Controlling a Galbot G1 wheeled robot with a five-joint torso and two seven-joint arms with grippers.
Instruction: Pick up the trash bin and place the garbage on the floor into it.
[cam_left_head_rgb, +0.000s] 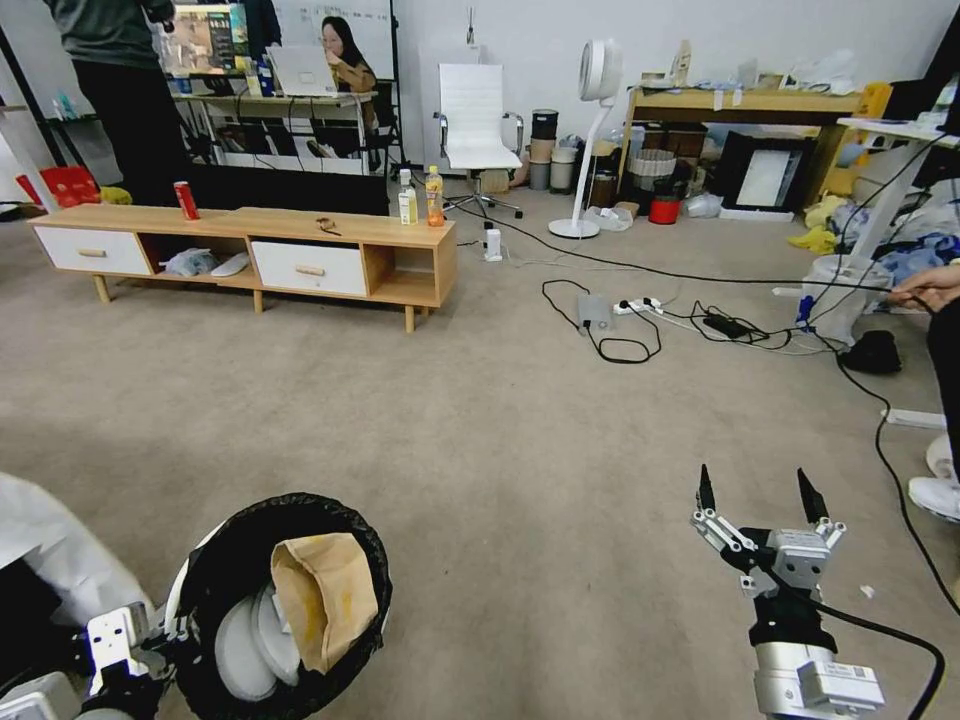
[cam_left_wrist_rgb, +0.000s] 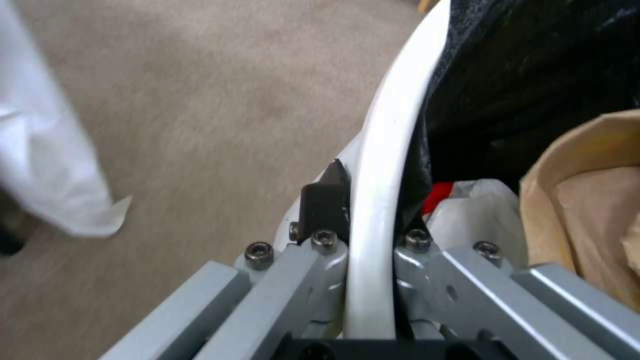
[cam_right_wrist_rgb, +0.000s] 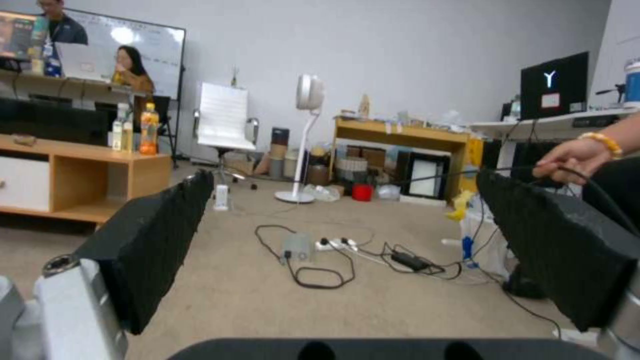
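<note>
Left gripper (cam_left_wrist_rgb: 370, 250): we see it clamped on the bin's white rim, one finger inside, one outside.
Bin (cam_left_head_rgb: 215, 570): held low at our left, black-lined, with a brown paper bag (cam_left_head_rgb: 325, 595) inside.
Right gripper (cam_left_head_rgb: 762, 505): spread wide, holding nothing, above the carpet at our right.
Floor (cam_left_head_rgb: 480, 420): beige carpet, bare before us; cables (cam_left_head_rgb: 610, 345) farther off.
Room: low wooden cabinet (cam_left_head_rgb: 250, 245), white chair (cam_left_head_rgb: 475, 115), standing fan (cam_left_head_rgb: 595, 130).
</note>
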